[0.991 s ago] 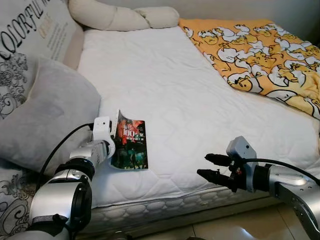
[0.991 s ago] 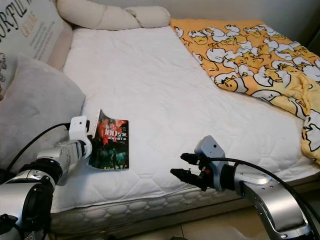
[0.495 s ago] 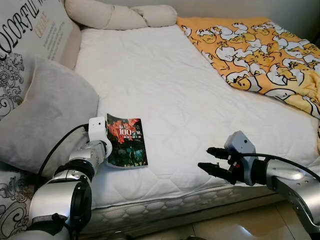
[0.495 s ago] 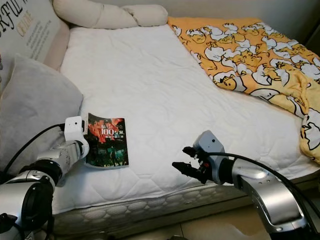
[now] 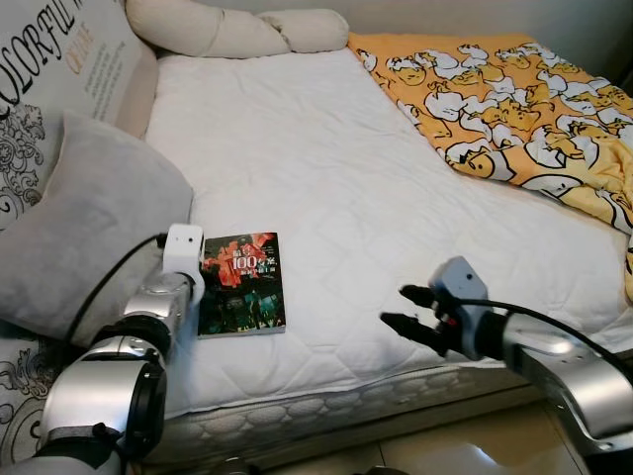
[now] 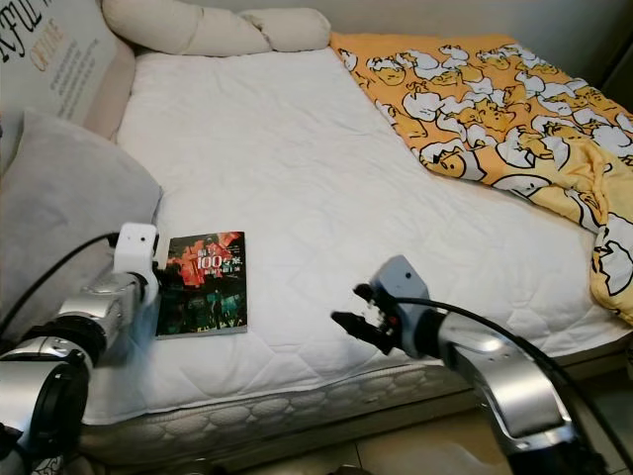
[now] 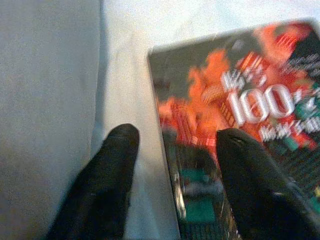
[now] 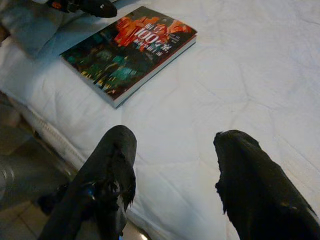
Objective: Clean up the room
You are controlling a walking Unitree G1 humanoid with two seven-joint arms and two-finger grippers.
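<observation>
A dark paperback book [image 5: 242,284] with red art and "100" on its cover lies flat on the white mattress [image 5: 326,168], near the front left edge. My left gripper [image 7: 175,137] is open at the book's left edge, with one finger [image 7: 107,175] over the sheet and the other finger [image 7: 255,185] over the cover. My right gripper [image 5: 401,307] hovers open above the mattress's front edge, to the right of the book and apart from it. The right wrist view has the book [image 8: 130,50] ahead of its spread fingers.
A grey pillow [image 5: 84,237] and a printed cushion [image 5: 59,69] lie just left of the book. Cream bolsters [image 5: 237,25] rest at the head of the bed. A yellow duck-print blanket [image 5: 524,109] covers the right side. Tiled floor [image 5: 475,445] runs below the bed's front edge.
The book's left edge was lifted a second ago and now lies flat. My left gripper has drawn back slightly to the left. My right gripper has shifted left toward the book.
</observation>
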